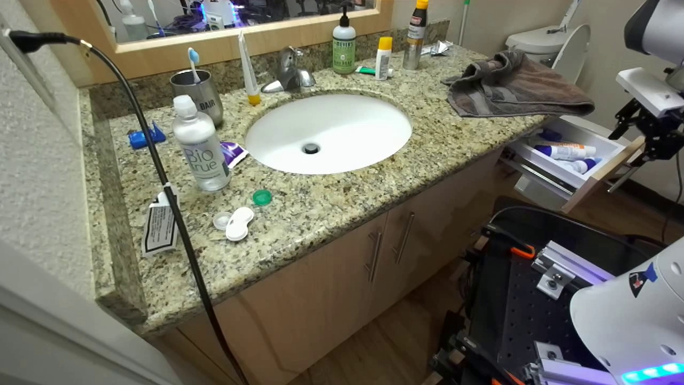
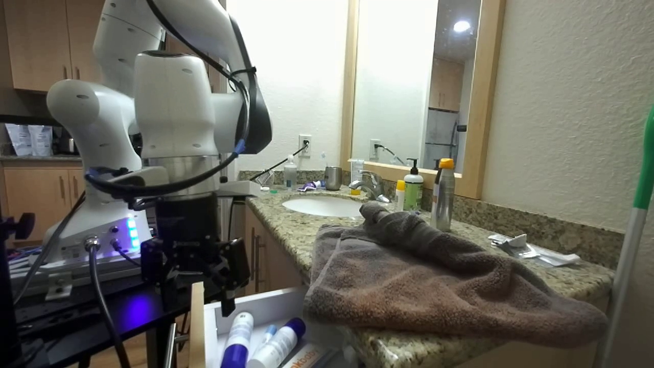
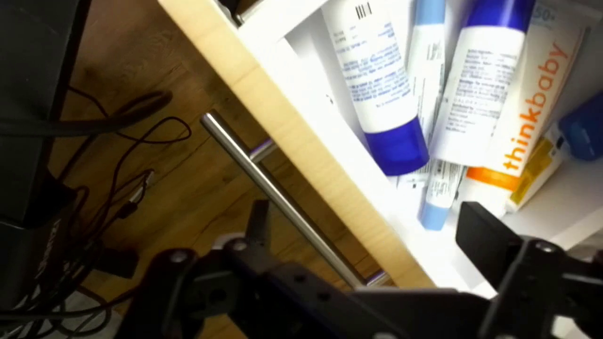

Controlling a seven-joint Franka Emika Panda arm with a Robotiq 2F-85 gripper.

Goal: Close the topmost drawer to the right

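The open drawer [image 3: 304,146] contains several tubes [image 3: 381,75], one labelled "thinkbaby", and the gripper [image 3: 370,230] above the drawer's front has its jaws apart.

in an exterior view, reads "bio true" across the clear bottle [image 1: 203,159] and "bair" on the metal cup [image 1: 205,100] just behind. says "meyer's" and "soap" on the green-labelled pump bottle [image 1: 344,49]. in the wrist view, spells "thinkbaby" in orange along a white tube [image 3: 540,102] — plus "50+" farther up. shows "nkbaby" on that white tube [image 2: 308,357] in an exterior view, with the start cut off. carries a barcode and print too fine to read on a blue-capped tube [image 3: 377,75] — likewise blurs past reading on the white tag [image 1: 160,224] and the spray can [image 1: 416,35].
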